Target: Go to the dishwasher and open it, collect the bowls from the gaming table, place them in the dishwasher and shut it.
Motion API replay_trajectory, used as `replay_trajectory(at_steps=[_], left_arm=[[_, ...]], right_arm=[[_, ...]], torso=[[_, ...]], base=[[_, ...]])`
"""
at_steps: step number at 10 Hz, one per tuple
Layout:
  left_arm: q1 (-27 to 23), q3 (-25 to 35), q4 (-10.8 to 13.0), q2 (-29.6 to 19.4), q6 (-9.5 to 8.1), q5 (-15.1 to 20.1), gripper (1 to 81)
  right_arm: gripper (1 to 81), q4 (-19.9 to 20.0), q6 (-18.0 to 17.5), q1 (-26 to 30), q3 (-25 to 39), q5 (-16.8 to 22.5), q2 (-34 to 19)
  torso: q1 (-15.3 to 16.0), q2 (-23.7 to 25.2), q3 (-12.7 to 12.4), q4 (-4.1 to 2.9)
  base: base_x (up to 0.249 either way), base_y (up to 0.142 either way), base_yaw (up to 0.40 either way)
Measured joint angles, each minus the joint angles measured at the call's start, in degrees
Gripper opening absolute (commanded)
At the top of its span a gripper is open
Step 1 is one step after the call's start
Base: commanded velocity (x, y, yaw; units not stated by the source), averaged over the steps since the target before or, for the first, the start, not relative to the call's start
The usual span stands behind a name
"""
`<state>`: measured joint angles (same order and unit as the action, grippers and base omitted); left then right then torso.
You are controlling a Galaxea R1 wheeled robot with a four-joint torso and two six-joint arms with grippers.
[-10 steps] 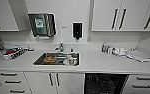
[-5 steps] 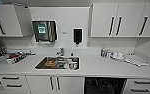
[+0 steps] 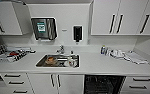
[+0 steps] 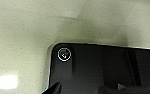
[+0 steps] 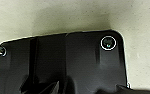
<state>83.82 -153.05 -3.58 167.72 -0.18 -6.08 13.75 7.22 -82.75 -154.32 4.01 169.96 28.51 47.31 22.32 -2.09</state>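
Observation:
The dishwasher (image 3: 103, 84) sits under the white counter (image 3: 98, 65), right of the sink. Its front shows as a dark opening with rack wires faintly visible inside. I face the kitchen wall from a short distance. The bowls and the gaming table are out of view. In the left wrist view the robot's dark plate (image 4: 103, 70) hangs over a pale speckled floor (image 4: 28, 37). The right wrist view holds the same kind of plate (image 5: 66, 62) above that floor (image 5: 141, 30). Dark shapes at the lower edge of both wrist views are too unclear to read.
A steel sink (image 3: 58, 61) with dishes lies in the counter's middle, and a dish rack (image 3: 8, 53) stands at the left. Bottles and cloths (image 3: 121, 54) lie at the right. White cabinet doors and drawers (image 3: 141, 83) flank the dishwasher. Wall cabinets (image 3: 121, 17) hang above.
The whole head picture has shifted a little up and down, so the camera moved. Nothing on the counter or at the dishwasher has changed.

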Motion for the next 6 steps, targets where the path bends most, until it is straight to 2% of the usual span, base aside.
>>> replay_trajectory(at_steps=[3, 6], left_arm=[[-0.01, -0.12, 0.00, 0.22, 0.00, 0.05, 81.1], [-0.30, -0.41, 0.00, 0.22, 0.00, -0.02, 81.1]], right_arm=[[81.1, -0.74, 0.02, 0.20, -0.10, 0.01, 0.30], [81.1, -0.77, 0.02, 0.17, -0.15, 0.00, 0.82]], torso=[[-3.80, -5.99, -0.70, 0.00], [-7.43, -11.55, -5.90, 0.00]], base=[[0.000, 0.000, 0.000], [0.000, 0.000, 0.000]])
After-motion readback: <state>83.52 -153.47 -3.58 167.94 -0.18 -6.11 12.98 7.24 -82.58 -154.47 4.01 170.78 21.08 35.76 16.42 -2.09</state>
